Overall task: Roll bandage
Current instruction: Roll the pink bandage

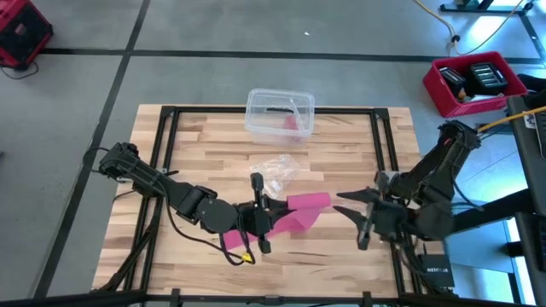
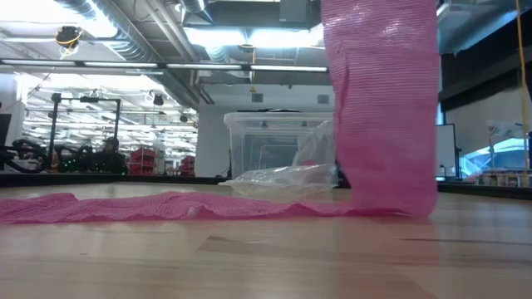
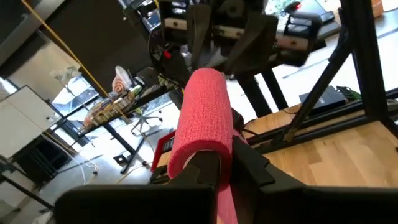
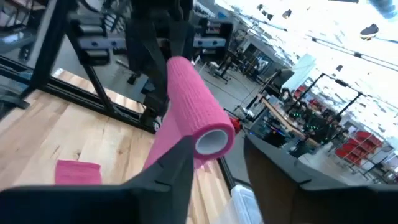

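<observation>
The pink bandage is partly wound into a roll (image 1: 309, 201) that is held level above the table's middle. Its loose strip (image 2: 382, 108) drops from the roll to the wood and trails away along it (image 2: 166, 206). My left gripper (image 1: 273, 209) reaches in from the table's left and is shut on the roll's left end. My right gripper (image 1: 345, 209) stands open at the roll's right end. In the right wrist view the roll's hollow end (image 4: 211, 140) shows between that gripper's two fingers. My left gripper pinches the roll's left end (image 3: 205, 152) between its two fingers. The fingers come in level from the table's left and lie along the roll. The roll is lifted clear and lies about level, with the strip hanging slack below it onto the table. My right gripper has both fingers (image 4: 180, 162) showing at the roll's right end. Whether it touches the roll, I cannot tell.
A clear plastic box (image 1: 280, 112) stands at the far edge. A crumpled clear wrapper (image 1: 277, 173) lies just behind the roll. Black frame rails (image 1: 171, 128) run along the table's sides. A red bin (image 1: 473, 83) sits on the floor beyond the table's far right corner.
</observation>
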